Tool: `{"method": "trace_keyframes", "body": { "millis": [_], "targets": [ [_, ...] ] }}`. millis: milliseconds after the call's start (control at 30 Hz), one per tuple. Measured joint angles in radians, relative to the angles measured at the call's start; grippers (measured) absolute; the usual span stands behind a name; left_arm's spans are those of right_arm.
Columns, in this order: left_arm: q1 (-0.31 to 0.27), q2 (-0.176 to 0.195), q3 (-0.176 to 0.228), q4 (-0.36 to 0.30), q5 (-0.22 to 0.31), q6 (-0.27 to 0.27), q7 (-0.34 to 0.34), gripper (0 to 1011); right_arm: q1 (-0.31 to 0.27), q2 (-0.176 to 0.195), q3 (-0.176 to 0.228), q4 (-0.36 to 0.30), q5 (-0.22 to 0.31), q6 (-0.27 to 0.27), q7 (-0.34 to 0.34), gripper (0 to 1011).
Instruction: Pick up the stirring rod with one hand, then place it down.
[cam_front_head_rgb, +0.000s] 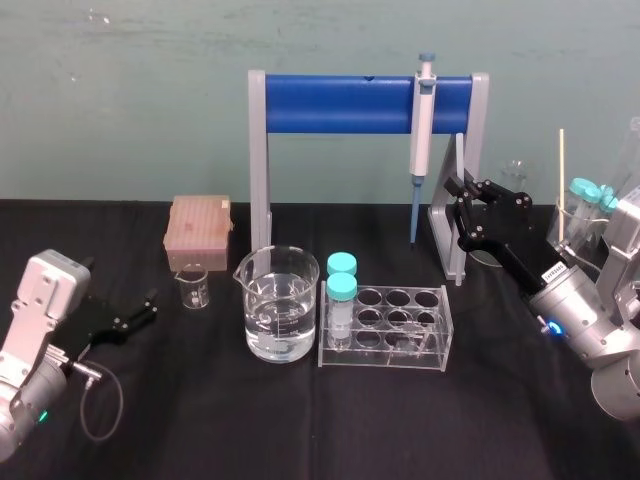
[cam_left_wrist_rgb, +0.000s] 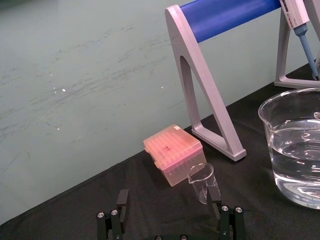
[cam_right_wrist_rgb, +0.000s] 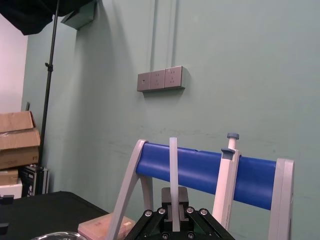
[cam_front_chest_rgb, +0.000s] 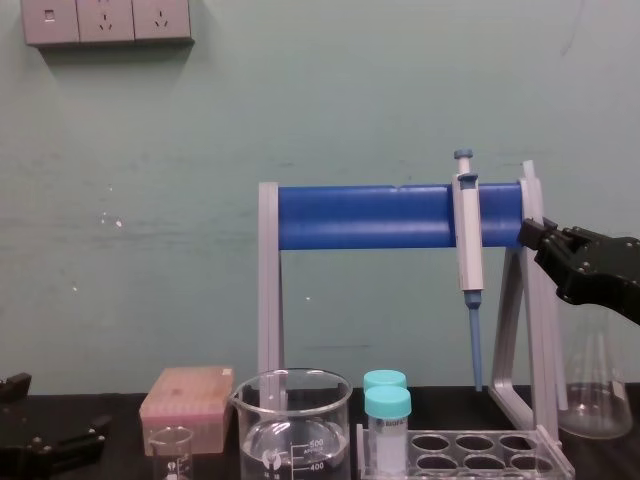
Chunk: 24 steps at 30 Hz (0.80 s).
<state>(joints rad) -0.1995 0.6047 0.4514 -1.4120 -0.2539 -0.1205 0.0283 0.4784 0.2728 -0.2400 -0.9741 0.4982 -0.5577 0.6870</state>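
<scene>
– Looking for open room first: where is it?
– Along the front of the black table (cam_front_head_rgb: 300, 430), where bare cloth runs ahead of the glassware. There is more between the left gripper (cam_front_head_rgb: 148, 308) and the large beaker (cam_front_head_rgb: 281, 310).
– What crowds the middle?
– The blue-barred pipette stand (cam_front_head_rgb: 340, 105) spans the back, close to the wall. Before it stands the large beaker, holding water, and just beside that is the clear tube rack (cam_front_head_rgb: 395, 330), with two teal-capped tubes (cam_front_head_rgb: 342, 290) at its left end. The pink tip box (cam_front_head_rgb: 200, 232) sits near the stand's left leg, with a small beaker (cam_front_head_rgb: 194, 288) just in front of it.
– And the grippers?
– The right gripper (cam_front_head_rgb: 462, 210) reaches in from the right, by the stand's right leg. Its fingers are clamped on the stirring rod (cam_front_head_rgb: 460, 165), which stands nearly upright. The rod's lower end comes down by the rack's back right corner; I cannot tell whether it touches the cloth. A grey-and-blue pipette (cam_front_head_rgb: 423, 130) hangs on the bar just beside the rod. The left gripper lies low near the table's left edge, fingers spread, holding nothing, pointing toward the small beaker.
</scene>
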Motion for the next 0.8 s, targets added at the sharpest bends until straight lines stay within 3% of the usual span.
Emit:
{"method": "trace_keyframes", "body": {
  "millis": [800],
  "targets": [
    [0.000,0.000,0.000,0.000,0.000,0.000,0.000,1000,0.000,0.000,0.000,0.000,0.000,0.000,0.000,67]
  ]
}}
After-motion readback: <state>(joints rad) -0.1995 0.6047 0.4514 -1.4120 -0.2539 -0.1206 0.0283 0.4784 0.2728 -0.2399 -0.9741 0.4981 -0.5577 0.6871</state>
